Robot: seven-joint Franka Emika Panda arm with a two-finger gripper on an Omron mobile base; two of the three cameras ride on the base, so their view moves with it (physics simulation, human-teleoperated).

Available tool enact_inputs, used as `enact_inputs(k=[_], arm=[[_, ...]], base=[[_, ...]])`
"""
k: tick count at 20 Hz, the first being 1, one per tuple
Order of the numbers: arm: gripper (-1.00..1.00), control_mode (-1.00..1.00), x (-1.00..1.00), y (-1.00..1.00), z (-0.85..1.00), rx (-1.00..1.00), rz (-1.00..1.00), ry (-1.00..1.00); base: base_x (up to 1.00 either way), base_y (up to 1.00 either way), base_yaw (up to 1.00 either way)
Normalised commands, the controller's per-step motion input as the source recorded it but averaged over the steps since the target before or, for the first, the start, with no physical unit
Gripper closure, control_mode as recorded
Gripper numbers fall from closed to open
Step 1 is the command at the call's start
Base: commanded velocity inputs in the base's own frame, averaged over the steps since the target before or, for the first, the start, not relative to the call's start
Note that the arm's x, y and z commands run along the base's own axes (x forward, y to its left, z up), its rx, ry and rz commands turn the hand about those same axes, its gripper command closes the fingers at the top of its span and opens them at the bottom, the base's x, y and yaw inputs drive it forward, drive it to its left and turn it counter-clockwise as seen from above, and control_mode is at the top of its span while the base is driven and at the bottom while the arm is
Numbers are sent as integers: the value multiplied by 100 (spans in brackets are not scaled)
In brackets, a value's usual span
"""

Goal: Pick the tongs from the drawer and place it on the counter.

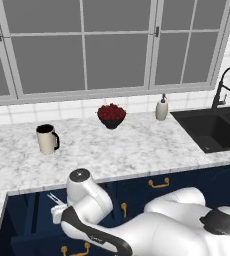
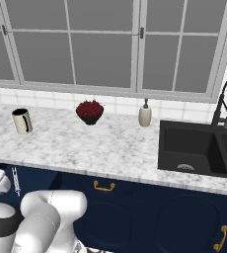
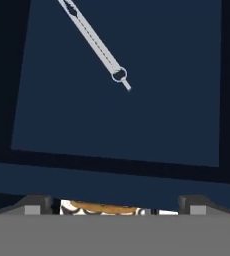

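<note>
Silvery tongs (image 3: pixel 93 41) lie slantwise on the drawer (image 3: pixel 117 115) floor, well ahead of the end effector (image 3: pixel 115 204), whose fingertips stand apart and empty.

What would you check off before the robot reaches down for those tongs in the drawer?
1. Drawer open: ok. The drawer is pulled out and its dark floor is exposed.
2. Tongs visible: ok. The tongs lie flat on the drawer floor, running off the top of the hand view.
3. Pincer lined up over the tongs: not ok. The pincer sits over the drawer's front edge, with the tongs well ahead of it.
4. Pincer open and empty: ok. The tips stand wide apart with nothing between them.
5. Landing spot free: ok. The counter has bare marble between the mug and the bowl of red fruit.
</note>
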Motion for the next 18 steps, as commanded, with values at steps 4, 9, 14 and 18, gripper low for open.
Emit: enact_inputs(k=[4, 9, 14, 18], arm=[[-100, -100, -18, 0, -14, 2, -4, 3], [-100, -100, -13, -7, -6, 0, -3, -2], [-100, -100, 17, -24, 2, 0, 0, -10], [-100, -100, 44, 5, -17, 0, 0, 3]], base=[[0, 0, 0], [0, 0, 0], [0, 0, 0], [0, 0, 0]])
